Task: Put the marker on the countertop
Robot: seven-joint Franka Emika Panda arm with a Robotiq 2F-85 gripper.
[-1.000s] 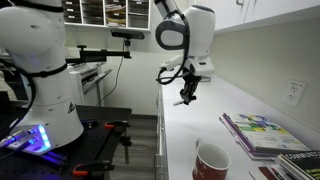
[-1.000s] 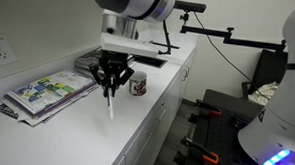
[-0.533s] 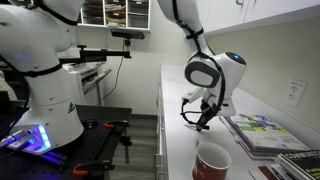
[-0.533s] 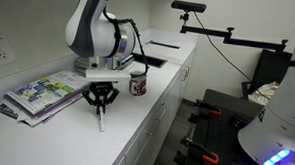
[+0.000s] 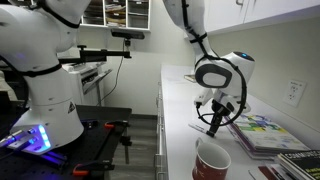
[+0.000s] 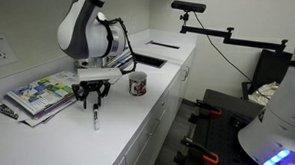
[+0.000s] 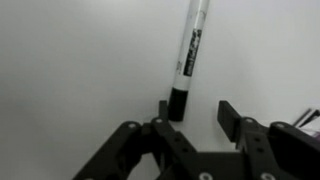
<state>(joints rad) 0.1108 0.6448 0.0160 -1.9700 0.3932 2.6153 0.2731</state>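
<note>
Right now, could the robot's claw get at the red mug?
Probably yes: the claw is low over the counter, the mug stands nearby, and only bare counter lies between them.

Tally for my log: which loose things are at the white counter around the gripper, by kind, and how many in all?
Marker: 1
Red mug: 1
Stacks of magazines: 2 (the copies in them cannot be counted)
Total: 4
</note>
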